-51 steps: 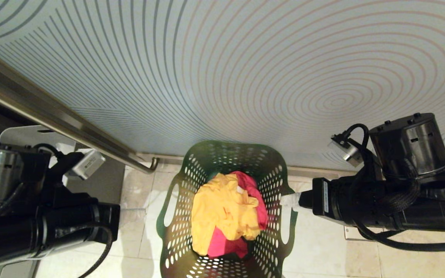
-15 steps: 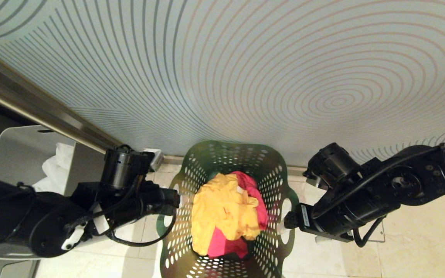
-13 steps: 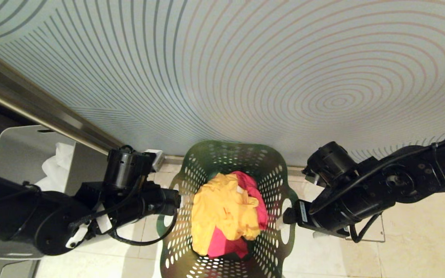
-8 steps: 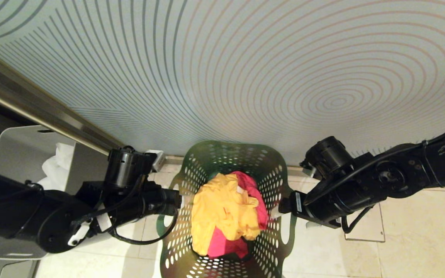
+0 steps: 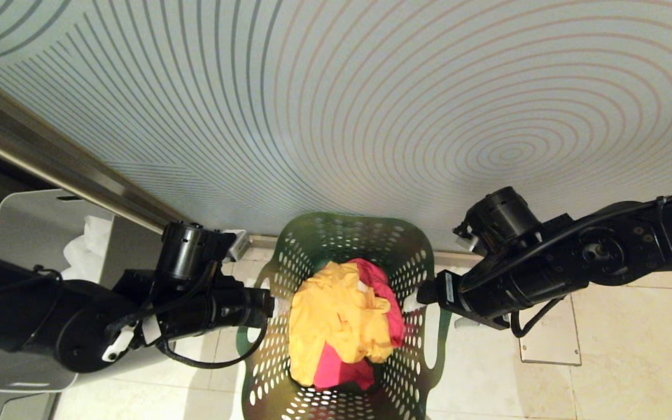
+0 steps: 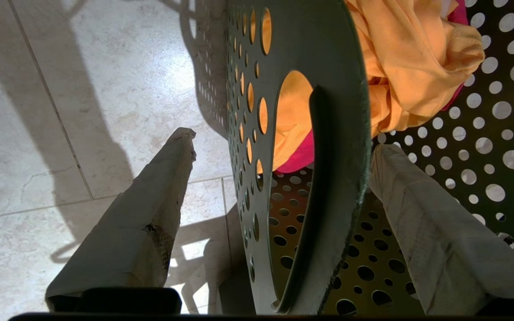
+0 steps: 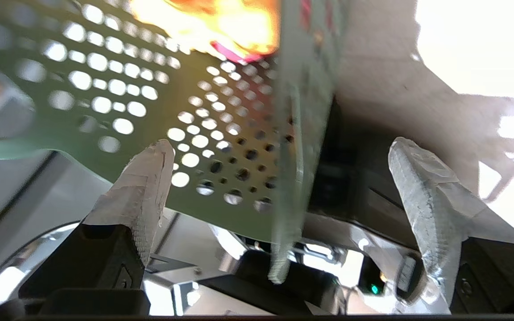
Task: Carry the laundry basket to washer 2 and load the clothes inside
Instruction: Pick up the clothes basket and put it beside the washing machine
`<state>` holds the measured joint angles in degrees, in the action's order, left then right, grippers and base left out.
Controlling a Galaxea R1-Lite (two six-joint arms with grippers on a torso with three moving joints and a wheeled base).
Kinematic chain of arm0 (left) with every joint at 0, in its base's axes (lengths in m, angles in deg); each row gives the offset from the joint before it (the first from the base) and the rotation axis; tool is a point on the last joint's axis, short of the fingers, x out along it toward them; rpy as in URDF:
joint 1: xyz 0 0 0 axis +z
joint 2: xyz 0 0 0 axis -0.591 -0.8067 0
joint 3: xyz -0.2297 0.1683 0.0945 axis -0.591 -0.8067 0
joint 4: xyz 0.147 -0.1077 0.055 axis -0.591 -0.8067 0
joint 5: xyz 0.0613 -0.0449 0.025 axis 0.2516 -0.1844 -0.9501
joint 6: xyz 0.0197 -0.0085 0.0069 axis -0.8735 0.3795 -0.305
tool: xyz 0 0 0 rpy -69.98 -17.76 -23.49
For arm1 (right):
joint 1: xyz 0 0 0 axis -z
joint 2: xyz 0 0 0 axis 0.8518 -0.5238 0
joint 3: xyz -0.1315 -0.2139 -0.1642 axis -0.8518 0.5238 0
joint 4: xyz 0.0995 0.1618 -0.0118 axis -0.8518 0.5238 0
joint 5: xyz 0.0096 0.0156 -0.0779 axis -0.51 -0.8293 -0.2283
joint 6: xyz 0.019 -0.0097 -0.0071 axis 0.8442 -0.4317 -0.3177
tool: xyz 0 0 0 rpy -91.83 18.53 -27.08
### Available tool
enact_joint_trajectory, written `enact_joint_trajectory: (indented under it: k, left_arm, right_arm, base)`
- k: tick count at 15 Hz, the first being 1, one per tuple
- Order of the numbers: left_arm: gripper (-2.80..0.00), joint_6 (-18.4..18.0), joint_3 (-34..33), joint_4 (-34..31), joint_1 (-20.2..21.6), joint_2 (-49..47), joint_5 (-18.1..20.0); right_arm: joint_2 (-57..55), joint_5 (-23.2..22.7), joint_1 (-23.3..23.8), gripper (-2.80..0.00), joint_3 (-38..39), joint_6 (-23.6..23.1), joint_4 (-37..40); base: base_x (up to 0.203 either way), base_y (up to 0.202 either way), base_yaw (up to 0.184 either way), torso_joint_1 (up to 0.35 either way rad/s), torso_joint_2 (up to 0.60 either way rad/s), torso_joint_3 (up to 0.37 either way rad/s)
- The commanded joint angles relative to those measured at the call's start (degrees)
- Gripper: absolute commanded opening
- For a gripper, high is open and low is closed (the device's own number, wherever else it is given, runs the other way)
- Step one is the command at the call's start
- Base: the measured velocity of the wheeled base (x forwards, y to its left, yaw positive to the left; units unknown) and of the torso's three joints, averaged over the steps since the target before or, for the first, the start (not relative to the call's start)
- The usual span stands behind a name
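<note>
Basket [image 5: 345, 326] sits on the floor by the wall, clothes [image 5: 342, 324] piled inside. Left gripper [image 6: 279, 178] and right gripper [image 7: 279, 174] are both spread, each straddling a side rim at the handle cut-out, nothing pinched. Seat both deeper, close together, then lift level so the basket doesn't tip.

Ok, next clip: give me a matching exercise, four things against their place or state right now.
Things:
1. left pincer
2. yellow garment
3. grey bin
4. laundry basket

Places or states:
A. on top of the pile in the basket
B. on the tiled floor against the patterned wall
C. open, straddling the basket's wall
D. behind the left arm, white material inside

Pairs: 1-C, 2-A, 3-D, 4-B
</note>
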<state>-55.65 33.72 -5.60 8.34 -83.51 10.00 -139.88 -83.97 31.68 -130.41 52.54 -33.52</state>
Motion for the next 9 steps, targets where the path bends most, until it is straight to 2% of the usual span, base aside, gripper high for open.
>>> enact_joint_trajectory:
  k: [1,5,9]
  left_arm:
    - [0.0,0.1,0.2,-0.1,-0.1,0.0,0.0]
    - [0.0,0.1,-0.5,-0.1,-0.1,0.1,-0.1]
    - [0.0,-0.1,-0.8,-0.1,-0.2,0.0,-0.3]
  right_arm:
    - [-0.1,-1.0,0.0,0.0,-1.3,0.4,-0.6]
    - [-3.1,-2.0,-0.1,0.0,-1.2,2.1,-7.8]
    - [-3.3,-3.7,-0.2,0.0,-1.6,3.8,-8.4]
  base:
    - [0.0,0.0,0.0,0.0,0.0,0.0]
    - [0.0,0.0,0.0,0.0,0.0,0.0]
    - [0.0,0.0,0.0,0.0,0.0,0.0]
